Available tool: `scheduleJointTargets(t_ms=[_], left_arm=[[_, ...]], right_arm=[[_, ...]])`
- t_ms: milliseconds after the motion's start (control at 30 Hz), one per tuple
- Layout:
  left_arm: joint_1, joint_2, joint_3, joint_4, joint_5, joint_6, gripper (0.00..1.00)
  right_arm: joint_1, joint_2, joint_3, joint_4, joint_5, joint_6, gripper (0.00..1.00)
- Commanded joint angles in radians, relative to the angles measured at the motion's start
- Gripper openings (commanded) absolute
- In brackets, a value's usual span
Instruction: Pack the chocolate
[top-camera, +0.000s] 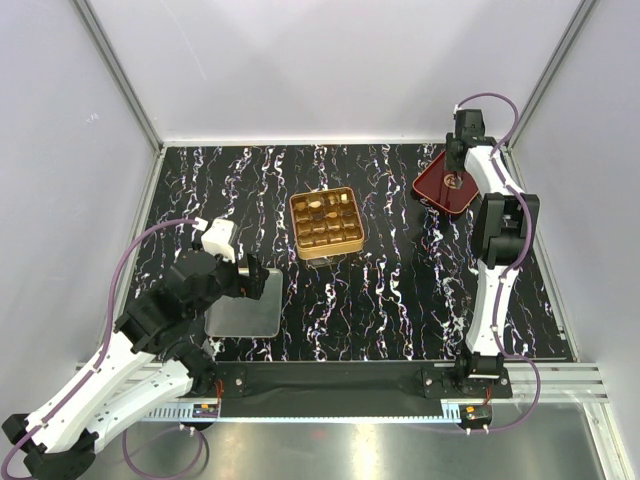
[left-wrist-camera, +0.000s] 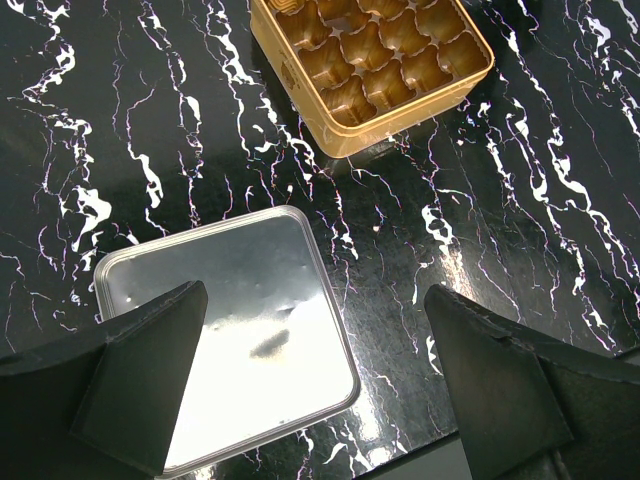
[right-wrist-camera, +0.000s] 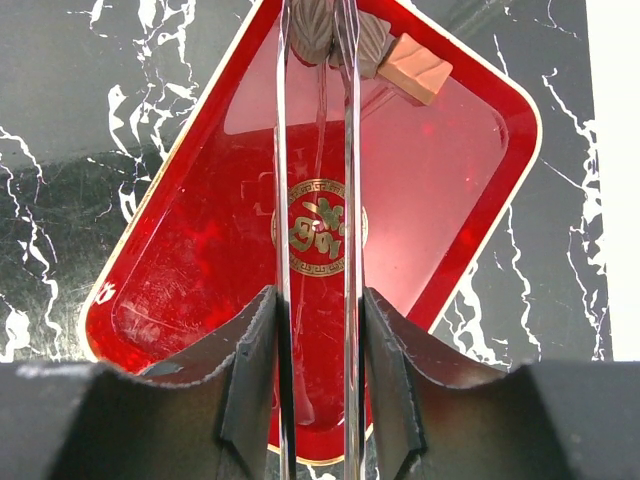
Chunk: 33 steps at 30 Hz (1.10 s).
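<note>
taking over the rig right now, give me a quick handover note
left gripper: open, empty, hovering over the silver lid.
right gripper: shut on tweezers, whose tips are at a dark piece at one end of the red tray; can't tell if it is pinched.
chocolate: a tan piece lies beside two dark ones; a few packed pieces sit in the gold tin, far rows.
left to do: move the tray's three visible pieces into the tin; its near rows are empty.

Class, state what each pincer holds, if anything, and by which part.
Right pincer: clamps thin metal tongs across both blades; their tips straddle a dark brown chocolate piece. Left pincer: open, holds nothing.
</note>
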Motion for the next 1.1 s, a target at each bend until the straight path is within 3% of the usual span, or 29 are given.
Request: scheduleJointTargets(t_ms=[0, 1067], left_arm=[[-0.005, 0.001, -0.003, 0.048, 0.015, 0.016, 0.99], [-0.005, 0.001, -0.003, 0.051, 0.023, 0.016, 0.99]], right_arm=[[0.002, 0.009, 0.048, 0.020, -0.026, -0.010, 0.43], [0.005, -0.106, 0.082, -0.126, -0.015, 0.036, 0.43]])
